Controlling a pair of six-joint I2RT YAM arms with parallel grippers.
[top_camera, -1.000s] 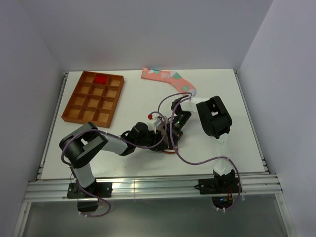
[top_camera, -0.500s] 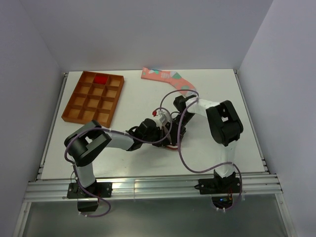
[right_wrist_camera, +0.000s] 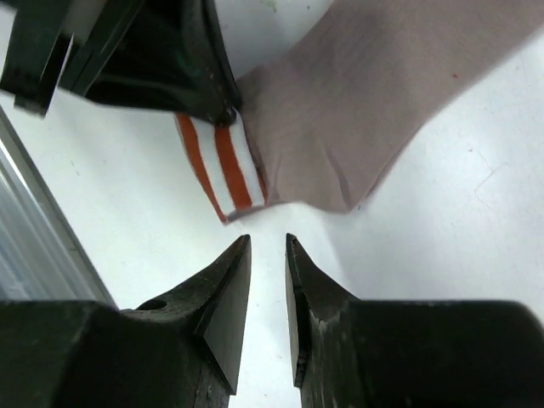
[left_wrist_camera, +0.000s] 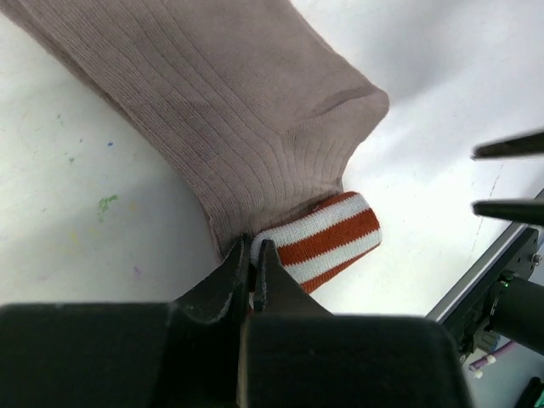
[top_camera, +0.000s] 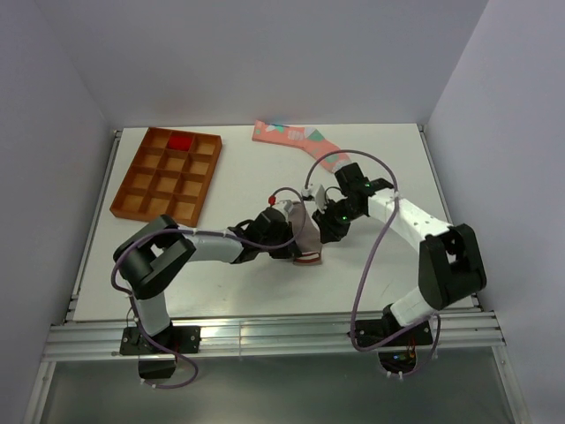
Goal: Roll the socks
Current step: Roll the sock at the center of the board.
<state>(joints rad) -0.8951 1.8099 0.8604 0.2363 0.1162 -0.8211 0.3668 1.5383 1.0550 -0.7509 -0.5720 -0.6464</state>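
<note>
The grey-brown sock [top_camera: 303,231] lies mid-table, folded, its maroon-and-white striped cuff [left_wrist_camera: 327,240] tucked under the ribbed body [left_wrist_camera: 229,110]. My left gripper [left_wrist_camera: 253,248] is shut, pinching the sock's edge where cuff and body meet. My right gripper [right_wrist_camera: 268,244] stands open just short of the cuff [right_wrist_camera: 223,161], touching nothing; from above it [top_camera: 332,228] sits right of the sock. The salmon-pink sock [top_camera: 298,141] lies flat at the back. The red sock [top_camera: 181,141] sits in a far compartment of the tray.
An orange-brown compartment tray [top_camera: 132,200] stands at the back left. Cables loop from both arms over the table's middle. The table's metal front rail [top_camera: 265,331] runs along the near edge.
My right gripper has let go, opened and drawn back to the right, its arm swinging outward. My left gripper has shut on the grey-brown sock by its cuff.
</note>
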